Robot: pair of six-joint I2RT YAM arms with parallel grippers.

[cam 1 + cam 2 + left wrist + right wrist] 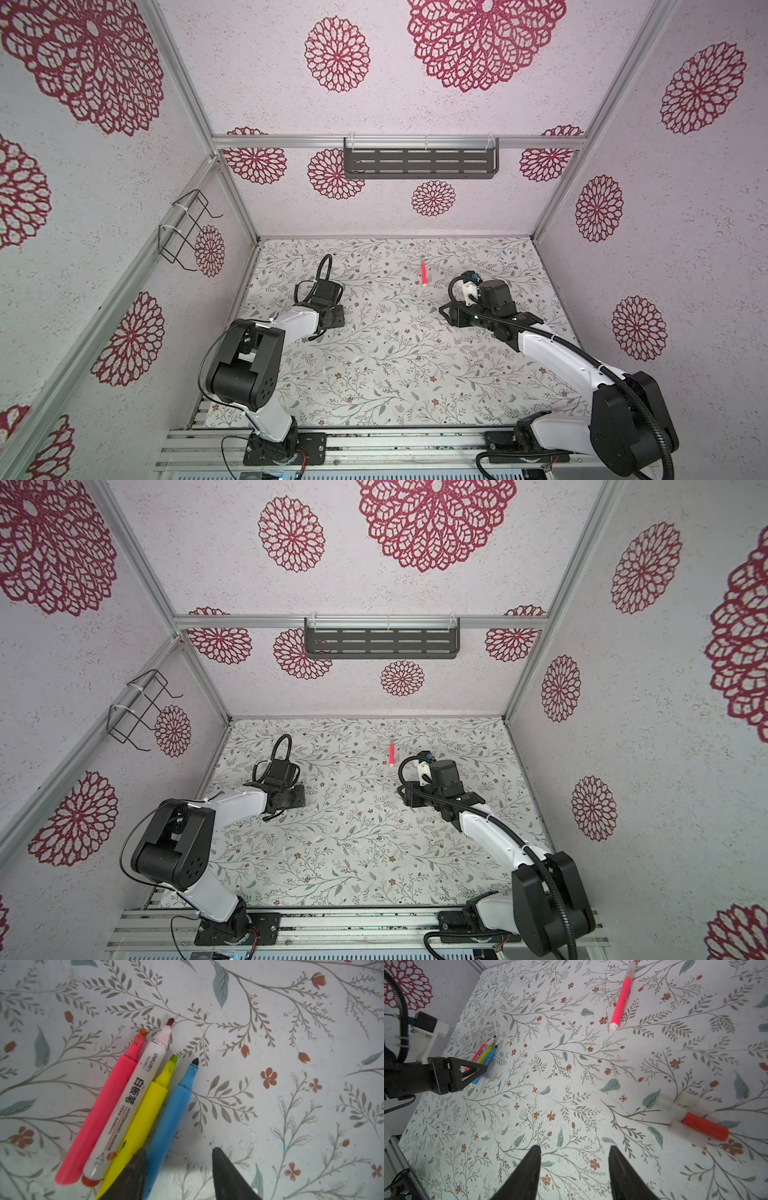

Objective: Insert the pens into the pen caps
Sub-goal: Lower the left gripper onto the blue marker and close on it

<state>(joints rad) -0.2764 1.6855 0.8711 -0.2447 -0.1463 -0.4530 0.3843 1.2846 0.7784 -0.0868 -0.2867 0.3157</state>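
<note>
1. The capped pink pen (620, 1001) has a neon barrel with a pale translucent cap fitted on one end and lies flat, alone.
2. A pink pen (101, 1109), white whiteboard marker (128, 1101), yellow pen (143, 1118) and blue pen (170, 1122) lie touching side by side, tips bare, well apart from the capped pink pen.
3. Pale translucent caps (695, 1101) and a red cap (706, 1127) lie on their sides, clustered and touching, on the capped pink pen's opposite side.

The tabletop (395, 374) lies open across its middle; a capped pink pen (423, 275) lies farther back.
</note>
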